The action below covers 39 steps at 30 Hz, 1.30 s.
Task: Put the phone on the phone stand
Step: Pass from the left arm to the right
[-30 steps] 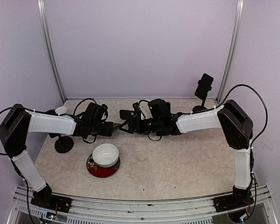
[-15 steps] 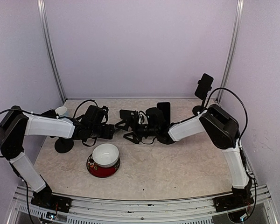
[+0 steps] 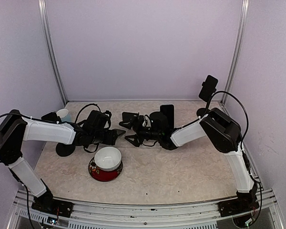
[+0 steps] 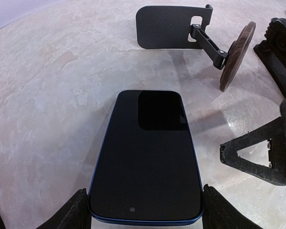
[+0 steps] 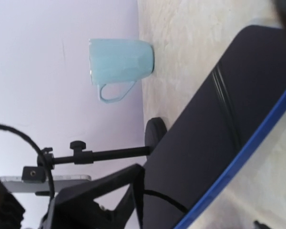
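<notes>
Right elbow swung inward, left hand advanced

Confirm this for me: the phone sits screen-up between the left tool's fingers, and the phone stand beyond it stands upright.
One thing is wrong: the left wrist view shows the phone stand lying tipped on its side. The phone does sit screen-up between the fingers of the left tool.

Left wrist view: left gripper fingertips cut by bottom edge; grip on phone sides versus mere flanking not determinable. Black triangular part cut by right edge, identity unclear. Top view: phone lost in dark cluster where left gripper meets right gripper; mug part-hidden behind left arm. Right wrist view: phone blurred, cut by 2 edges, right and bottom.
</notes>
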### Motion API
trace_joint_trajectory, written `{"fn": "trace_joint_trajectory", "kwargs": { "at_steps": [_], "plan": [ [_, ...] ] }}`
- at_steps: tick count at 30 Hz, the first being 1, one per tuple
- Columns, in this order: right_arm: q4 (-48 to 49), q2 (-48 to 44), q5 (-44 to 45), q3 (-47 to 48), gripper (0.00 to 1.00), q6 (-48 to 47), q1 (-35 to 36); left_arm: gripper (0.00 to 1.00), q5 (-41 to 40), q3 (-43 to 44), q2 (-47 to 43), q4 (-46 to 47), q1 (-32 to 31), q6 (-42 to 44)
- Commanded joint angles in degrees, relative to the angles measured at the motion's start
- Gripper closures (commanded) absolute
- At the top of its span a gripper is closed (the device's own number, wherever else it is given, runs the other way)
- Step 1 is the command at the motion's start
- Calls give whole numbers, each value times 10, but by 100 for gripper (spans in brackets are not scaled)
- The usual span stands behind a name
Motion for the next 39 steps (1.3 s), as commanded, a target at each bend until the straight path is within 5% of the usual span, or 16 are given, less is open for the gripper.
{"fn": "trace_joint_trajectory", "kwargs": {
  "at_steps": [1,17,39],
  "plan": [
    [17,31,21,-3,3,42,5,43,-9,-7,-24,28,-10,-8],
    [24,86,13,37,12,76,11,44,-11,-14,-32,33,-32,-13],
    [105,102,14,23,77,111,10,43,-17,-32,-66,26,-60,-20]
  ]
}}
